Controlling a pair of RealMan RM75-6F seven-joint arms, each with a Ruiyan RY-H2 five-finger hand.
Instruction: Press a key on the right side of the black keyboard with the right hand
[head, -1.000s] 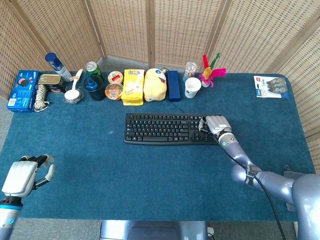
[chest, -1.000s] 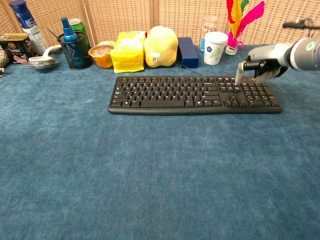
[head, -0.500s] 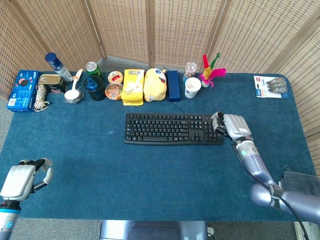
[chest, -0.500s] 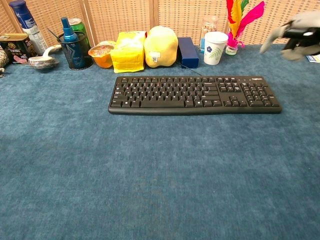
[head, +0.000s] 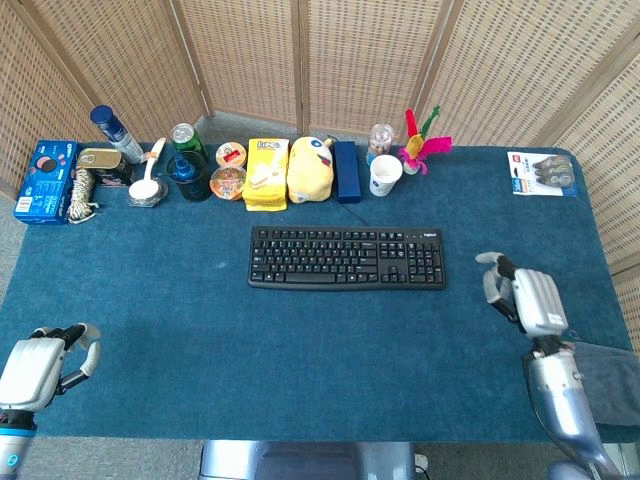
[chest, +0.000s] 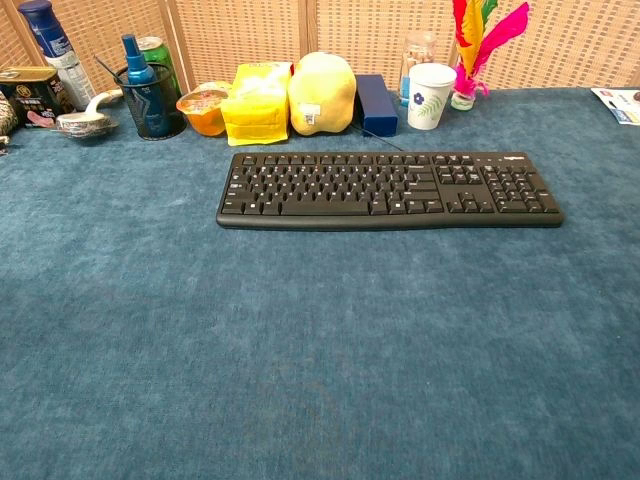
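Observation:
The black keyboard (head: 347, 258) (chest: 388, 188) lies flat in the middle of the blue table, nothing touching its keys. My right hand (head: 525, 298) hangs off to the keyboard's right, near the table's right side, holding nothing with its fingers loosely apart. It shows only in the head view. My left hand (head: 42, 362) sits at the front left corner, far from the keyboard, holding nothing with its fingers curled partway.
A row of items lines the back edge: blue box (head: 43, 180), tin (head: 100, 160), spray can (head: 115, 133), pen cup (head: 188, 176), yellow packs (head: 266, 172), navy box (head: 347, 171), paper cup (head: 385, 175), feather toy (head: 422, 140). A battery pack (head: 540, 173) lies back right.
My right hand lifted off the keyboard's right keys and drew back to the right and toward me, leaving the chest view. The left hand shifted slightly at the front left.

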